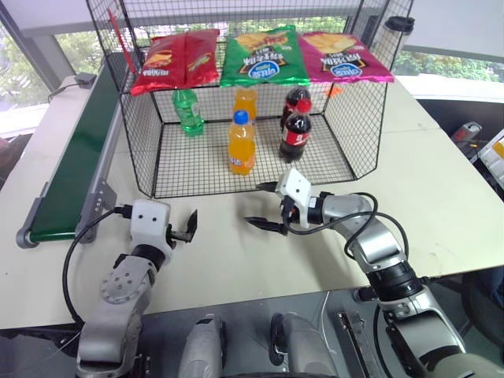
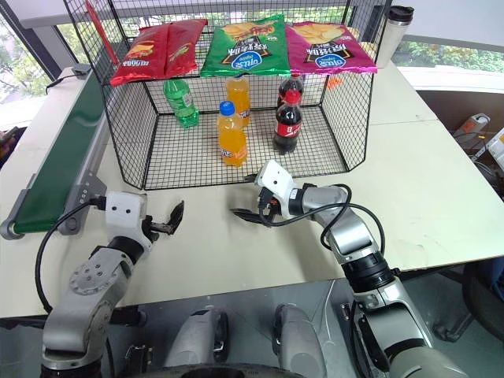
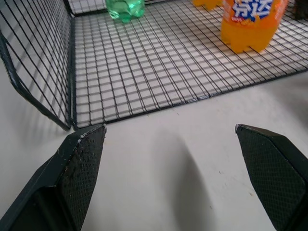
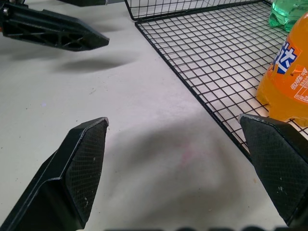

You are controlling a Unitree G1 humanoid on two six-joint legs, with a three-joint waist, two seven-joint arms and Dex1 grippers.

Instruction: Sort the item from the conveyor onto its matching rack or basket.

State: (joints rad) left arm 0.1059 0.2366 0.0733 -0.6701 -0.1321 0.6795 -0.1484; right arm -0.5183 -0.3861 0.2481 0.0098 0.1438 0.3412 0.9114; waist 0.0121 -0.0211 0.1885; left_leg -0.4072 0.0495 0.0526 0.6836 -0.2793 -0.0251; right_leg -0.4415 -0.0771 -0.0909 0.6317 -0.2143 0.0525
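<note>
The item is out of view. The conveyor point(image 1: 75, 150) runs along the table's left side, and the stretch of dark-green belt that shows carries nothing. The black wire-mesh cage point(image 1: 142, 150) stands at the middle back with its front open. My left gripper point(image 1: 189, 227) hovers low over the white table before the cage's front left corner, open and empty, as the left wrist view point(image 3: 178, 178) confirms. My right gripper point(image 1: 264, 206) points left just in front of the cage's front edge, open with nothing between its fingers point(image 4: 86, 159).
Inside the cage stand a green bottle point(image 1: 187, 112) at the back left, two orange bottles point(image 1: 241, 146) and two cola bottles point(image 1: 294, 134). Chip bags point(image 1: 262, 55) lie on the cage's sloping top. A dark tumbler point(image 2: 391, 31) stands behind on the right.
</note>
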